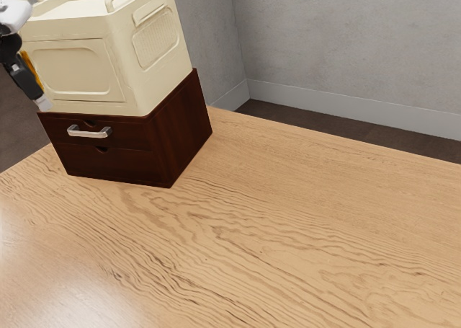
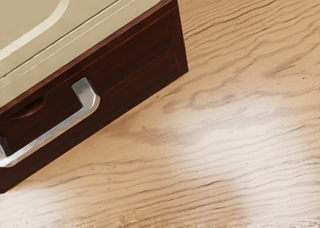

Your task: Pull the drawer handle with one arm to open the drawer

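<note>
My gripper [image 1: 43, 102] is at the exterior view's left edge, pointing down, above and to the left of the silver drawer handle [image 1: 89, 133] in that view and apart from it. The handle sits on the upper drawer [image 1: 126, 133] of a dark brown wooden cabinet [image 1: 184, 130]. Both drawer fronts look flush with the cabinet, so the drawer stands closed. In the wrist view the bar-shaped handle [image 2: 55, 130] crosses the dark drawer front [image 2: 120, 62], with nothing touching it.
A cream box [image 1: 79, 68] with raised handles stands on top of the cabinet, close beside my gripper in the exterior view. The cabinet rests on a light wooden table [image 1: 288, 227] near its far edge. A grey wall [image 1: 346, 47] rises beyond.
</note>
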You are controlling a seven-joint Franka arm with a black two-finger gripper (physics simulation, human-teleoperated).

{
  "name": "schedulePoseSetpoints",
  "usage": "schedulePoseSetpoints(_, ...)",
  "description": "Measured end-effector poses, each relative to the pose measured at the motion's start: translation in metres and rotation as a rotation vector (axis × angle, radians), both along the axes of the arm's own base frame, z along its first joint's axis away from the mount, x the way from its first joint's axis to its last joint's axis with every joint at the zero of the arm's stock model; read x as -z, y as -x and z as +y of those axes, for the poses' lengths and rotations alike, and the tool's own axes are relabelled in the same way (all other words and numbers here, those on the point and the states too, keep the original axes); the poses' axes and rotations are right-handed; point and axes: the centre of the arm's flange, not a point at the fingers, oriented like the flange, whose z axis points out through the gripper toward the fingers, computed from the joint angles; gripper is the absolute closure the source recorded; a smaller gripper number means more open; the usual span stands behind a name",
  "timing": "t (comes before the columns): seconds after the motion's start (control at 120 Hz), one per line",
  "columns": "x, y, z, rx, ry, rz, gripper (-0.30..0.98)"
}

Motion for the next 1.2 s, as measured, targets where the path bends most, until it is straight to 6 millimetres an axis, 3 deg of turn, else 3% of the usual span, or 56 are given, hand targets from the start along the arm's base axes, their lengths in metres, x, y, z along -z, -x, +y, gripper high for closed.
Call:
schedulePoseSetpoints(0.075, 0.029, -0.006, 0.014, 0.079, 0.007, 0.025, 0.00)
schedulePoseSetpoints(0.225, 0.027, 0.002, 0.006, 0.287, -0.030, -0.011, 0.00)
schedulePoseSetpoints(0.3, 0.051, 0.003, 0.012, 0.359, -0.038, 0.010, 0.00)
schedulePoseSetpoints(0.358, 0.059, 0.006, 0.014, 0.403, -0.070, 0.010, 0.00)
schedulePoseSetpoints(0.592, 0.056, 0.014, 0.035, 0.484, -0.234, 0.071, 0.00)
schedulePoseSetpoints(0.942, 0.058, 0.016, 0.047, 0.555, -0.217, 0.000, 0.00)
schedulePoseSetpoints(1.05, 0.090, 0.002, 0.060, 0.586, -0.250, 0.053, 0.00)
schedulePoseSetpoints(1.2, 0.118, -0.028, 0.033, 0.702, -0.312, 0.067, 0.02)
